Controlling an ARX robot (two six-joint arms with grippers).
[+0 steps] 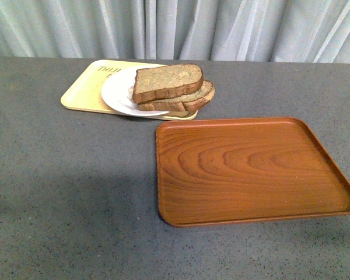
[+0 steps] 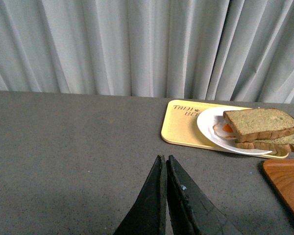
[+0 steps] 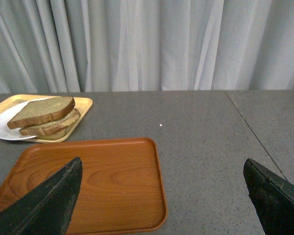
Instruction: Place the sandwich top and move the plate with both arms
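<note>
A grey speckled bench (image 1: 70, 192) runs in front of a pale pleated curtain (image 1: 181, 26). Towards the far side of the bench lies a yellow tray (image 1: 81, 93) with dark lettering, and a round white plate (image 1: 118, 93) rests on it, its near edge reaching over the tray's rim. On the plate sits a stacked sandwich: the top slice (image 1: 166, 81), squarish brown bread with a darker crust and a speckled tan face, lies flat on a rounder lower slice (image 1: 189, 102). The top slice is set a little askew, so the lower slice shows past it on the right. From the left wrist view a bit of white and orange filling (image 2: 223, 129) peeps out between the slices at the left end.

Just in front of the yellow tray, and a little to the right, lies a larger wooden tray (image 1: 251, 169) with a raised rim; nothing is on it. The two trays lie very close; whether they touch cannot be told.

Neither arm shows in the front view. The left gripper (image 2: 165, 169) hovers over bare bench, well apart from the plate, its two black fingers pressed together with nothing between them. The right gripper (image 3: 161, 176) has its fingers spread wide and holds nothing; it sits over the near edge of the wooden tray
</note>
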